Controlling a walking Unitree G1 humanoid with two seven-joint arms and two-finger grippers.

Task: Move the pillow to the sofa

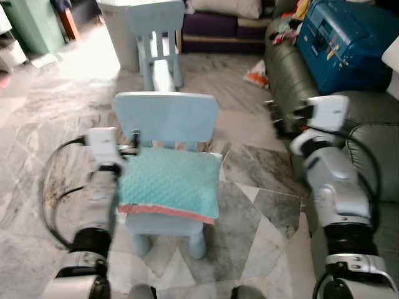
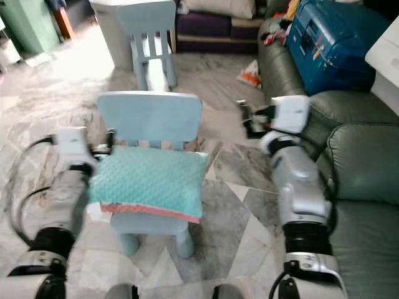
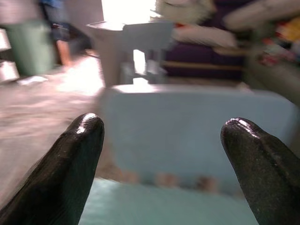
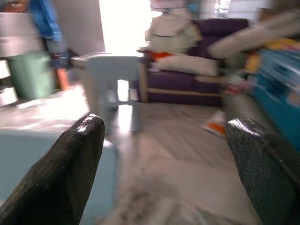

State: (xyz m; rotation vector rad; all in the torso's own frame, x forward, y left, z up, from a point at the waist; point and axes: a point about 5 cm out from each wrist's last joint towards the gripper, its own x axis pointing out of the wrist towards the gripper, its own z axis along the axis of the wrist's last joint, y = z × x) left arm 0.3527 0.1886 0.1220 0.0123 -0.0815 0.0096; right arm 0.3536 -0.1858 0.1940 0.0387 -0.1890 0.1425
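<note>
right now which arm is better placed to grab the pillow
Left. Its open tool is by the pillow's far left corner on the chair; the right tool hangs open off to the side, by the sofa.

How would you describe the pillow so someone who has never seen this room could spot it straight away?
Start at the grey-green sofa along the robot's right, then look across the marble floor to the nearer of two small pale blue chairs, directly before the robot. The pillow lies flat on its seat, between the open left gripper and right gripper. Its dimpled teal cover and salmon-pink edge mark it out.
</note>
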